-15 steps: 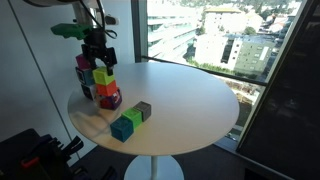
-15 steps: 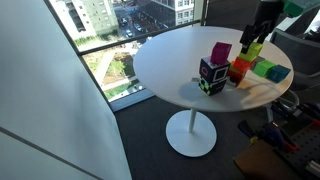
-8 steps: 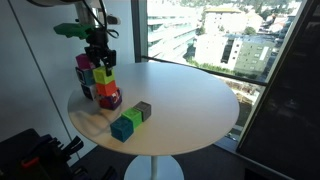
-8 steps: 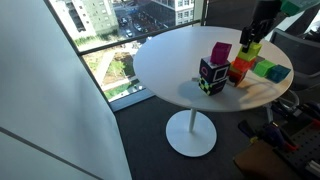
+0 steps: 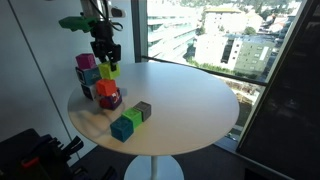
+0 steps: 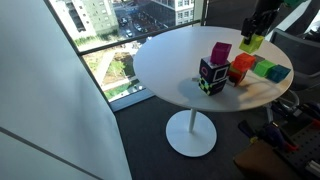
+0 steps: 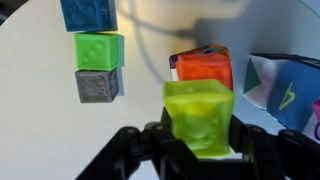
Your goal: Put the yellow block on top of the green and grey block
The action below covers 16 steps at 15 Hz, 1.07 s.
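Aloft, jaws grip the yellow block point(image 7: 205, 118), seemingly squarely; centre it over the green and grey block point(image 7: 98, 52), then lower.

- A yellow figure that reads as "4" stands on a blue face of the patterned box point(image 7: 287, 88), at the right edge of the wrist view. The figure sits tilted on that face.
- The green block point(image 7: 99, 50) and the grey block point(image 7: 98, 85), on the left in the wrist view, carry raised marks on their upper faces. These are too blurred to read.
- The blue block point(image 7: 88, 14), far left, shows a similar raised mark, also unreadable.
- The yellow block point(image 7: 203, 118), nearest the wrist camera, has faint relief on its face with no legible character.
- In an exterior view the patterned box point(image 6: 212, 75) shows dark panels with coloured shapes, too small to read.
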{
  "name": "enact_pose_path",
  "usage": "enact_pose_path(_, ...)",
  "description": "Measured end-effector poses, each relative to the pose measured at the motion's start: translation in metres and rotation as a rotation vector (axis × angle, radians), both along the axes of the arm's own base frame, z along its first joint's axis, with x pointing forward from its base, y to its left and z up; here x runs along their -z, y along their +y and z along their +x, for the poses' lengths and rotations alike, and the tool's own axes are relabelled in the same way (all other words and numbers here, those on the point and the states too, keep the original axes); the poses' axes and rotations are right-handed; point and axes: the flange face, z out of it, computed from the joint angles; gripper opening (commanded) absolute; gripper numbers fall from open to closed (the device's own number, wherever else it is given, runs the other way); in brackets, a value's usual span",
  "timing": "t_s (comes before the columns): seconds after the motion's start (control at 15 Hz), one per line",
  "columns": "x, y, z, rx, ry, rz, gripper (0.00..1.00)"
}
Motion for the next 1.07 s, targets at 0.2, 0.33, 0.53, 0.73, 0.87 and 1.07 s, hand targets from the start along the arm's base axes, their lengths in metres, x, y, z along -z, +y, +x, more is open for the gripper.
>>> enact_pose_path(0.2,-0.004,-0.011,0.001,0.028,0.016,-0.021,0.25)
enact_pose_path(0.33,-0.003,-0.020,0.000,0.047,0.032,-0.030,0.25)
enact_pose_path(0.53,-0.001,-0.035,-0.002,0.072,0.051,-0.040,0.25)
enact_pose_path(0.73,0.001,-0.049,-0.003,0.099,0.057,-0.038,0.25)
enact_pose_path(0.87,0.004,-0.057,-0.005,0.112,0.065,-0.035,0.25)
enact_pose_path(1.07,0.014,-0.067,-0.008,0.125,0.087,-0.029,0.25)
